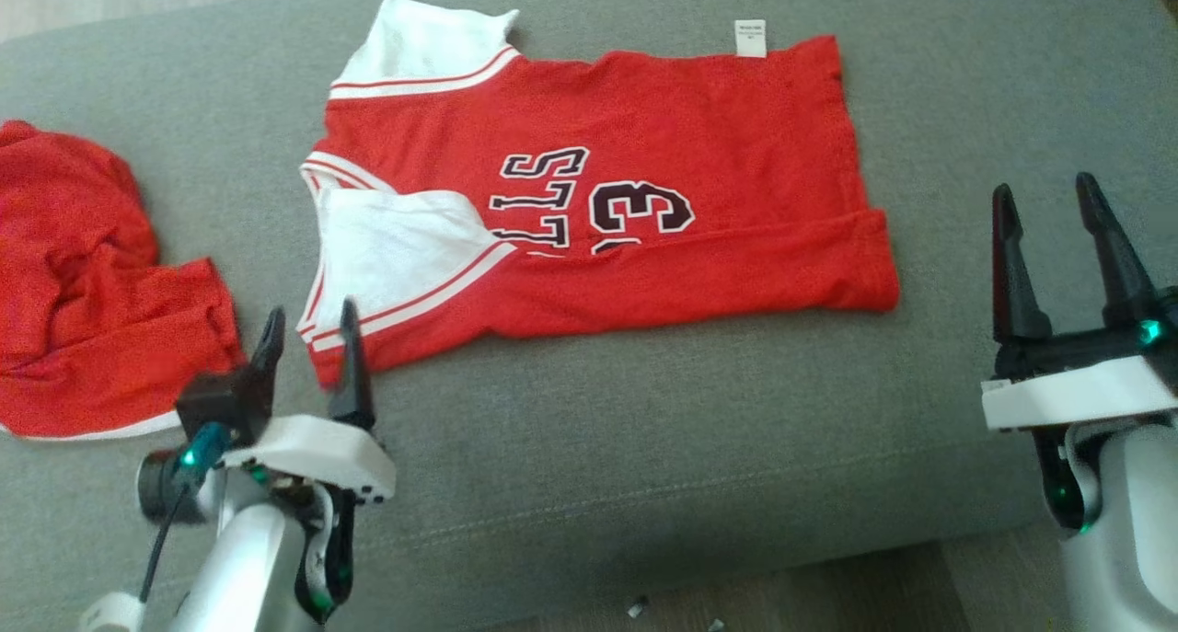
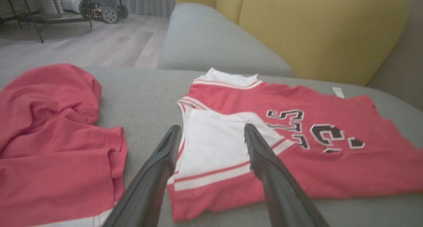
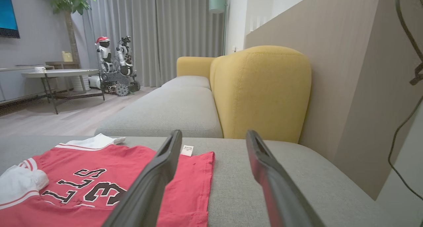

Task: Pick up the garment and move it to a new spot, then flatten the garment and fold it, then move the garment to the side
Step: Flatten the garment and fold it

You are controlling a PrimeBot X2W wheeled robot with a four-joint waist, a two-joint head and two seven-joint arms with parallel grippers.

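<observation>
The left gripper [image 1: 311,312] hangs nearest, fingers spread and empty, at the jersey's [image 1: 699,126] near left corner, pointing towards its white panel [image 1: 396,246]. The right gripper [image 1: 1044,187], also spread and empty, stands well to the right of the jersey. The red jersey lies mostly flat on the grey sofa cushion [image 1: 644,448], its near edge folded over. A crumpled red cloth [image 1: 74,292] lies left of the jersey. A white label [image 1: 750,38] sticks out from its far edge, and a yellow backrest [image 3: 264,91] rises behind.
</observation>
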